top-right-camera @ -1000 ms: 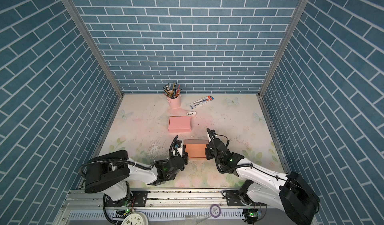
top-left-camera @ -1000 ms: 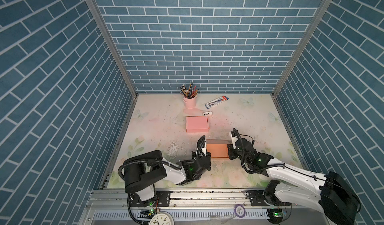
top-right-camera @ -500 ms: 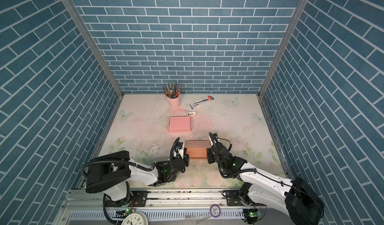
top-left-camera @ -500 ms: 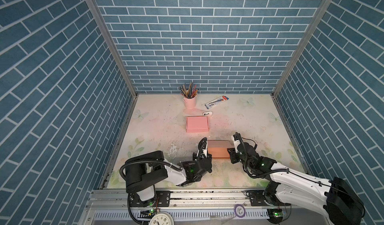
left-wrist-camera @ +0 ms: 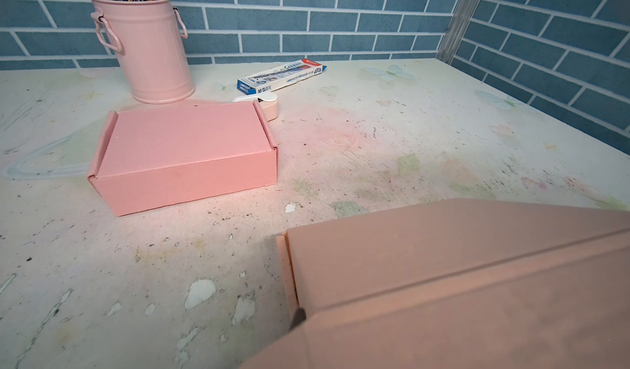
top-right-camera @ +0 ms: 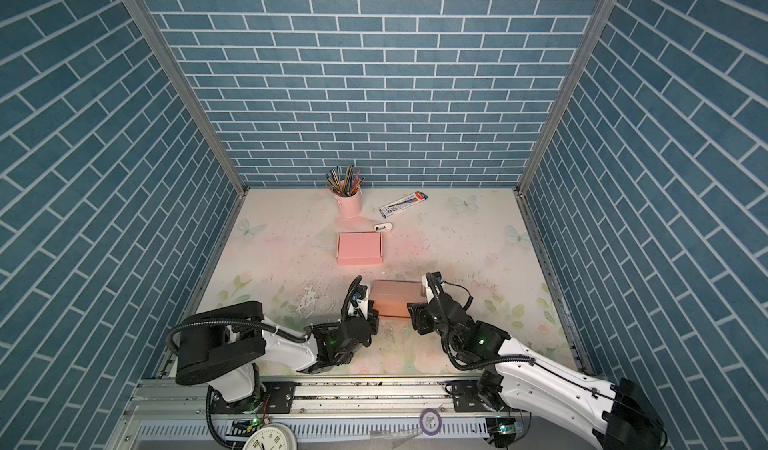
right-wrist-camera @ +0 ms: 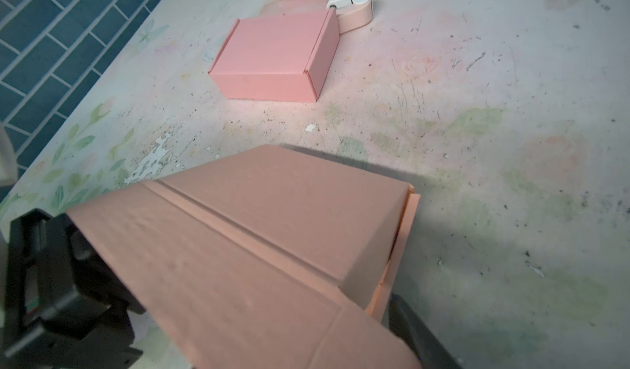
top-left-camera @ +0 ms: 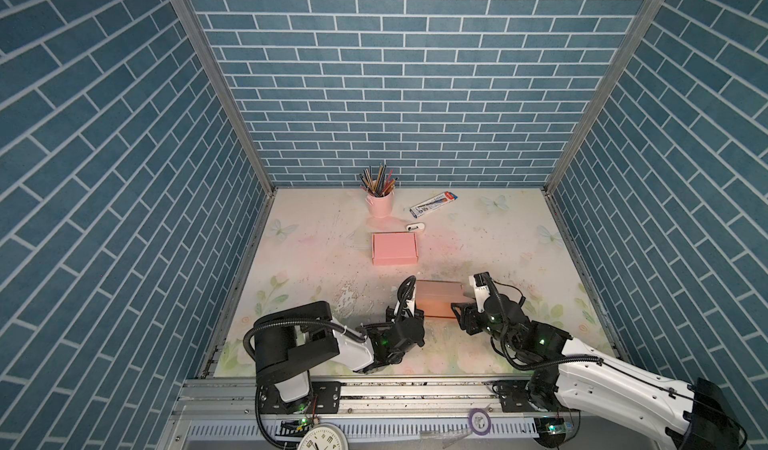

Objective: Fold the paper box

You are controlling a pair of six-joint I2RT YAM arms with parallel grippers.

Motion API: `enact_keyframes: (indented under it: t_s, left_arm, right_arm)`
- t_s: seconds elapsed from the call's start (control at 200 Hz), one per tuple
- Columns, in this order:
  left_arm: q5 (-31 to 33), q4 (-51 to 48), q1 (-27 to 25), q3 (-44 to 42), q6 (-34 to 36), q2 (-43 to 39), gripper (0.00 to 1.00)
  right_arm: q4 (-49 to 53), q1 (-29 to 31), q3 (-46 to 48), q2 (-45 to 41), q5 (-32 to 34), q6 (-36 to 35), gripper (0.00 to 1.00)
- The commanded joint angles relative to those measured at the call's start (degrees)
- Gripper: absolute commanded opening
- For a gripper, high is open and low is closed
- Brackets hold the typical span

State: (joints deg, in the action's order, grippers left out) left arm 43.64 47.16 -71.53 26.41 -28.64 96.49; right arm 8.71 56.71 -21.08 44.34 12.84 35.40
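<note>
The right part of the bench point(top-left-camera: 511, 240) lies bare from the back to the right arm, and a strip along its left side is bare too; a hand could pass through either. Down the middle stand the obstacles: a pencil cup point(top-left-camera: 380, 203) at the back, a pencil carton point(top-left-camera: 433, 203) and a small white tape dispenser point(top-left-camera: 415, 227) near it, then a closed pink box point(top-left-camera: 394, 249). A clear lane crosses between that and the brown box point(top-left-camera: 438, 300). The brown box is hemmed in: left hand point(top-left-camera: 411, 306) at one end, right hand point(top-left-camera: 465, 300) at the other, with the left arm point(top-left-camera: 349, 350) and right arm point(top-left-camera: 602, 377) filling the near edge. Brick walls point(top-left-camera: 407, 115) close three sides.
</note>
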Motion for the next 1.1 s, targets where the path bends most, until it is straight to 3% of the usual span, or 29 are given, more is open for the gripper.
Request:
enact_keyframes:
  t_s: [0.0, 0.36, 0.685, 1.095]
  left_arm:
    - [-0.2, -1.2, -0.2, 1.1, -1.9, 1.1, 0.08]
    - [-1.0, -2.4, 0.4, 1.5, -2.7, 0.9, 0.08]
    - [-0.3, -3.7, 1.1, 1.9, -2.5, 0.7, 0.08]
    - [2.1, -6.5, 1.1, 1.4, -2.2, -1.4, 0.08]
  right_arm:
    - [4.2, 3.6, -3.2, -0.4, 2.9, 4.7, 0.61]
    - [8.3, 9.9, -5.8, -1.0, 6.8, 8.4, 0.60]
    - [11.4, 12.3, -3.8, -8.3, 4.5, 6.4, 0.60]
    - [10.5, 13.1, -2.8, -9.1, 3.0, 7.6, 0.59]
